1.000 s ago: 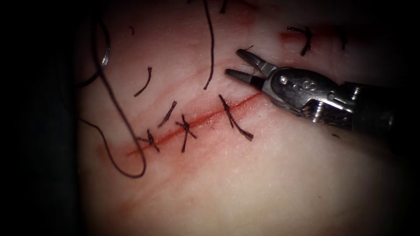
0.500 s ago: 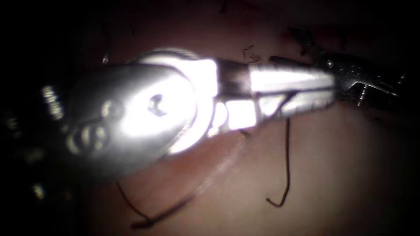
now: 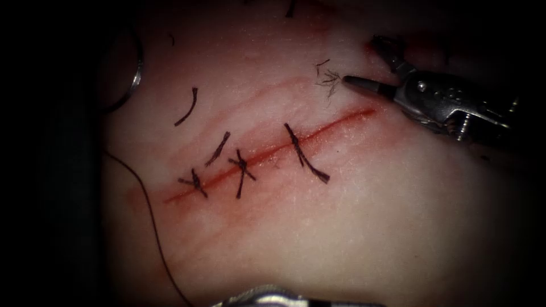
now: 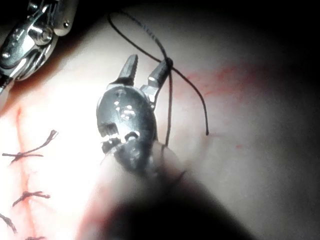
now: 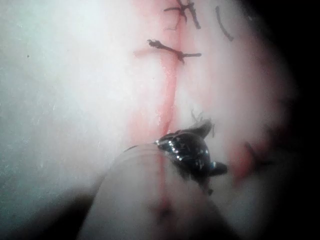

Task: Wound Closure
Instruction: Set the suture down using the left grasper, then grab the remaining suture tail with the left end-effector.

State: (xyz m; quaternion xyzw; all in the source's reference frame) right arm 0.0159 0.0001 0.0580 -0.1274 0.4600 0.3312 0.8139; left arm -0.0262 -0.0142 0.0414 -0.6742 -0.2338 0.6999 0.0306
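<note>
Endoscope view: right claw (image 3: 364, 65) spread wide, holding nothing, off the cut's (image 3: 267, 152) right end. Needle (image 3: 135, 71) lies on tissue (image 3: 352, 227) far left, not in it. Left claw (image 4: 146, 67) parted, thread (image 4: 172, 100) draped over one jaw

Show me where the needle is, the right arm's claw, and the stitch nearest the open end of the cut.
needle (image 3: 137, 68): endoscope view, on its curved steel body lying left of the cut.
right claw (image 3: 372, 65): endoscope view, midway between its two open tips.
nearest stitch (image 3: 300, 151): endoscope view, where the thread crosses the cut.
</note>
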